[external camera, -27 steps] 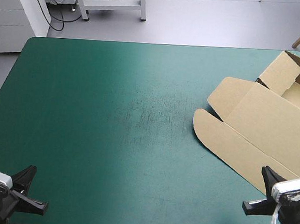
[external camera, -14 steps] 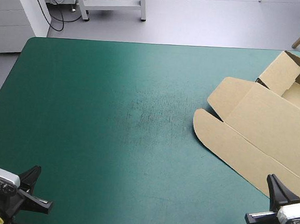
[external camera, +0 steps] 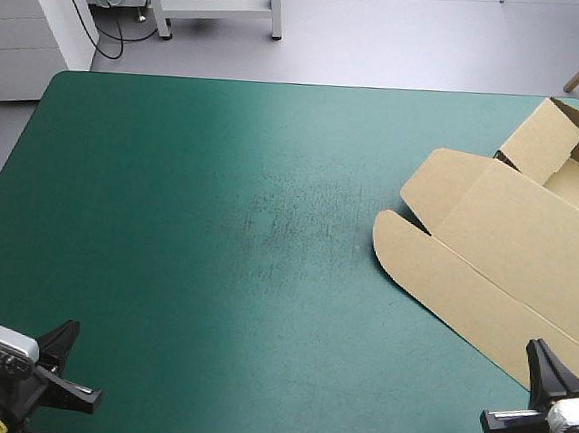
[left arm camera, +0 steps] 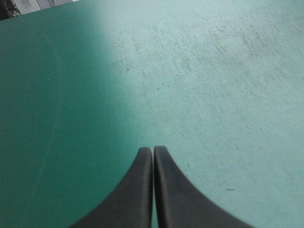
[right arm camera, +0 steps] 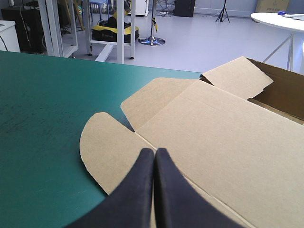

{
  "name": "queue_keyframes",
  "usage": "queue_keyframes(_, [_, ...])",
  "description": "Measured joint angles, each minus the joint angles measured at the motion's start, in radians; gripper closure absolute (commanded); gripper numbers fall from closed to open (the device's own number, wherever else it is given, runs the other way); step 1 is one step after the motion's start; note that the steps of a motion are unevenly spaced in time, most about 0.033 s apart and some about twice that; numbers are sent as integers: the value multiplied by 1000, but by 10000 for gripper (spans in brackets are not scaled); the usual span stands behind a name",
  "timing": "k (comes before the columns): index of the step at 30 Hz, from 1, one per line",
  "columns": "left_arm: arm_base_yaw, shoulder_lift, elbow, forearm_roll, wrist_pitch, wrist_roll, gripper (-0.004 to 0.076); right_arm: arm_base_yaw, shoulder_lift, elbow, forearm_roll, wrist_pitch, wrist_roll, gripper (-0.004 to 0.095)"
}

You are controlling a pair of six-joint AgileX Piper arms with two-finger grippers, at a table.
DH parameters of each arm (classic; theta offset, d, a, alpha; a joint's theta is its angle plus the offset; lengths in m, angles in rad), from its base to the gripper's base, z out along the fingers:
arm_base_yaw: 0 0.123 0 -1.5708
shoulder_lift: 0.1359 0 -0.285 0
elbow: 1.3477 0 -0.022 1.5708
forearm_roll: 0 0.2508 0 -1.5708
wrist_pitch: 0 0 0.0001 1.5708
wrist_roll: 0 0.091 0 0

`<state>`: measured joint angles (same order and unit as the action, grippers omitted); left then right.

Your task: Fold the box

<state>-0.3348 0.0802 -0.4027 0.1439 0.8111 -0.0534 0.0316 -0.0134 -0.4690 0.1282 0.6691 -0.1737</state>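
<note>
Well, from above, my right fingers have drifted a little nearer and further right than just before. The left fingers sit unchanged at the near left corner of the surface. The box lies on the right side, well apart from the left fingers. Its near edge is just beside the right ones. It is an open brown tray with walls raised at the far right, its lid flat toward the near left, two rounded flaps along the lid's left edge.

Through the left wrist, the left fingers are pressed together in a point over bare teal-green surface.

Through the right wrist, the right fingers meet the same way, gripping nothing. Their tips are over the lid's near part, and they do not touch it. The box spreads ahead of them, with the tray's wall at the far right.
</note>
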Motion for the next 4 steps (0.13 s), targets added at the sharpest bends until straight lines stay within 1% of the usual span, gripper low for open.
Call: queue_keyframes(4, [-1, 0, 0, 0, 0, 0, 734, 0, 0, 0, -1, 0, 1, 927])
